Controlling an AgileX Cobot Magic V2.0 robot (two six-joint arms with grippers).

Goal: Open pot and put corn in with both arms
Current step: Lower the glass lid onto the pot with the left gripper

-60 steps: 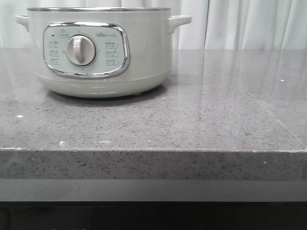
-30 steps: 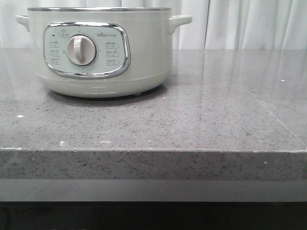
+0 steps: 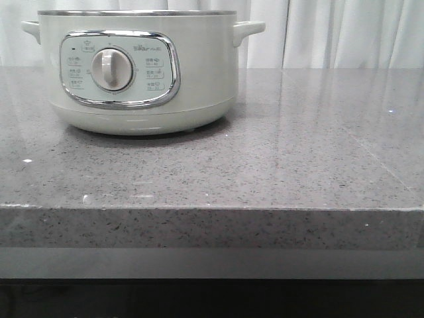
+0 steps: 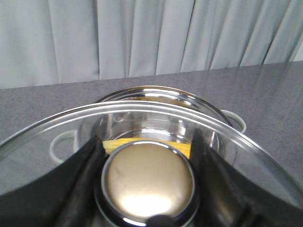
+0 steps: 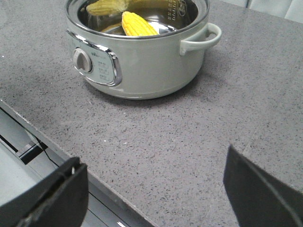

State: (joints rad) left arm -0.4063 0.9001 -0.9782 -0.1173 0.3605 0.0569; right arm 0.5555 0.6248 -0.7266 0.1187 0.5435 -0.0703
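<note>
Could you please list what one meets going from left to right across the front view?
The pot's left handle → control panel with its dial → right handle → bare grey countertop.

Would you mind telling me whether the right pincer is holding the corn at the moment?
No, the right pincer is open and empty above the counter, while the corn lies inside the open pot.
</note>
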